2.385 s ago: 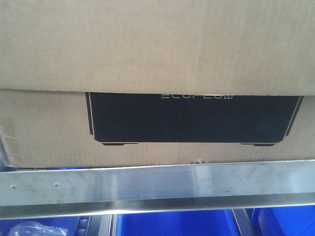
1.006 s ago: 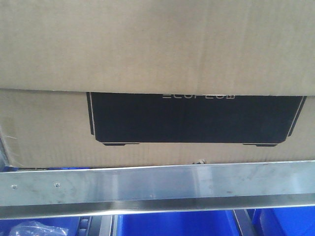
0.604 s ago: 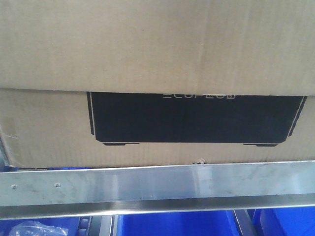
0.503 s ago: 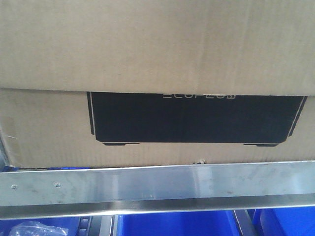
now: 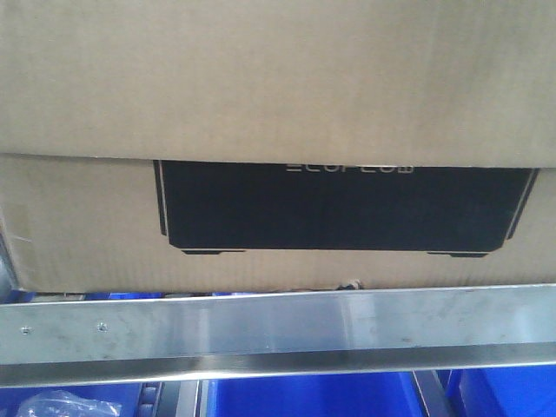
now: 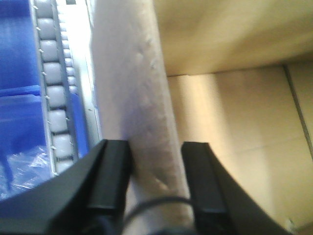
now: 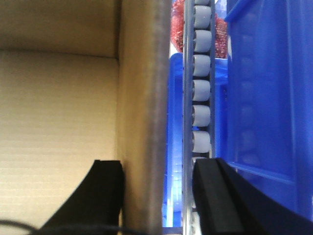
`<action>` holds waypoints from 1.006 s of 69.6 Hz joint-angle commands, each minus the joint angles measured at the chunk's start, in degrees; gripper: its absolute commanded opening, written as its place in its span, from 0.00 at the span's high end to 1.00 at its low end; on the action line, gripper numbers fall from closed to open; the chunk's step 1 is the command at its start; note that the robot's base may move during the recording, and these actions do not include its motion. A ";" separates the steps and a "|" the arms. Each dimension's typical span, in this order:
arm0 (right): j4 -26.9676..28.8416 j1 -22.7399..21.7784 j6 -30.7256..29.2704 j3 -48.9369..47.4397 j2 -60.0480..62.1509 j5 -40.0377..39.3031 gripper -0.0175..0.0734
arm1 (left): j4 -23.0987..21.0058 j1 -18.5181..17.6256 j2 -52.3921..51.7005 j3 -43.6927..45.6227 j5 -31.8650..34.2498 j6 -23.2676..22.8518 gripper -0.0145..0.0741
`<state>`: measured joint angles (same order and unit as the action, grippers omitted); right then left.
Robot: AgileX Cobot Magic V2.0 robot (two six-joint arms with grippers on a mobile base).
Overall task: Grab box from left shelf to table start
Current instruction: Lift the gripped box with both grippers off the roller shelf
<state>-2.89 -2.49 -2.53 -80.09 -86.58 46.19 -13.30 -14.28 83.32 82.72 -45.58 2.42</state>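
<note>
Where: the box (image 5: 87, 226) rests on the shelf (image 5: 278, 330), with one side wall between each pincer's fingers.
Left: the left pincer (image 6: 155, 147) is closed on its wall, both fingers touching.
Right: the right pincer (image 7: 157, 166) is part open astride its wall; the outer finger stands clear.
Handling: probably bulky, stiff yet crushable; take both walls together and pinch gently.
Change: the box has edged up; blue now shows beneath its left end.

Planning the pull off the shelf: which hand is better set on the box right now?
Left, probably. The left hand has both fingers against the box wall. The right hand straddles its wall too, but the outer finger stands apart from it, beside the rollers.
</note>
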 commanded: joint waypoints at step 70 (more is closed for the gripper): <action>-0.86 6.45 0.29 -1.37 18.10 3.00 0.75 | 22.39 -16.52 -13.89 1.36 -5.60 -25.57 0.94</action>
<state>-5.14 1.63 -3.69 -79.68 -71.12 55.19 11.02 -27.51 72.94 82.12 -55.33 -20.46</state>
